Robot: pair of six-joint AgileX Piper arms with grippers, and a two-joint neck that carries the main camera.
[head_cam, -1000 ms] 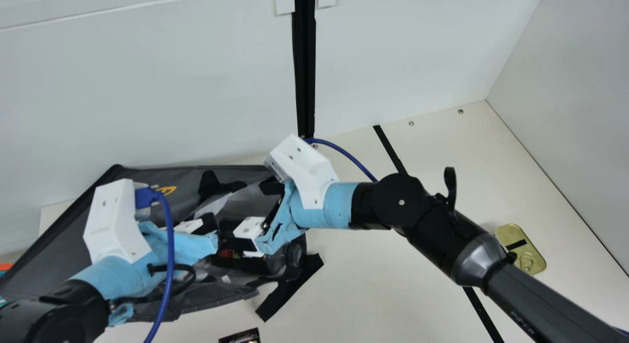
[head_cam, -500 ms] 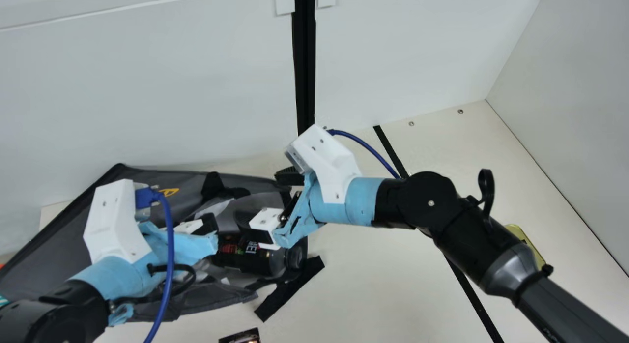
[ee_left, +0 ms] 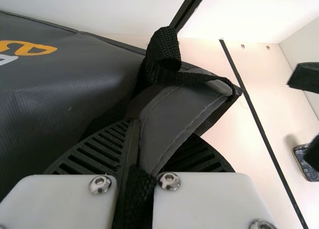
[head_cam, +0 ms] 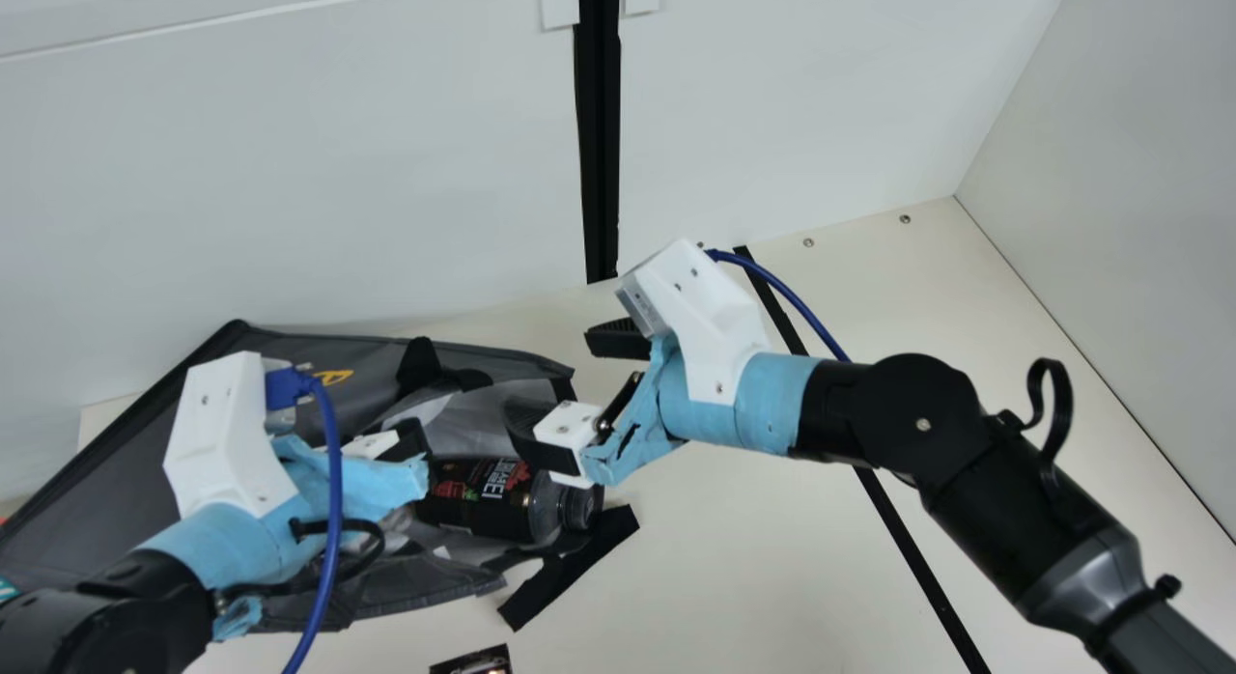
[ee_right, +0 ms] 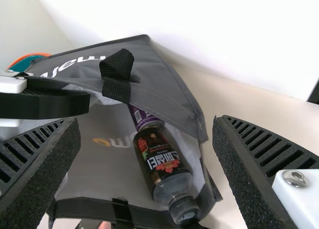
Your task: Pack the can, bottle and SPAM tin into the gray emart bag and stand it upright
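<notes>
The gray bag lies on its side in the main view, its mouth facing right. Inside the mouth the dark bottle lies tilted, cap outward; the right wrist view shows the bottle with a purple can behind it. My left gripper is at the bag's rim; in its wrist view the left gripper is shut on gray fabric and a black strap. Over the bag's opening, my right gripper stands open and empty; the right gripper faces the bottle in its own view. A tin rests to the side.
A dark printed object lies at the main view's bottom edge. Black tape crosses the table, and walls stand behind and at the right. A black strap hangs out by the bottle's cap.
My right arm has moved right, away from the bag, uncovering more of the bottle and now covering the gold tin. The bag's upper edge has shifted slightly. My left arm has stayed put.
</notes>
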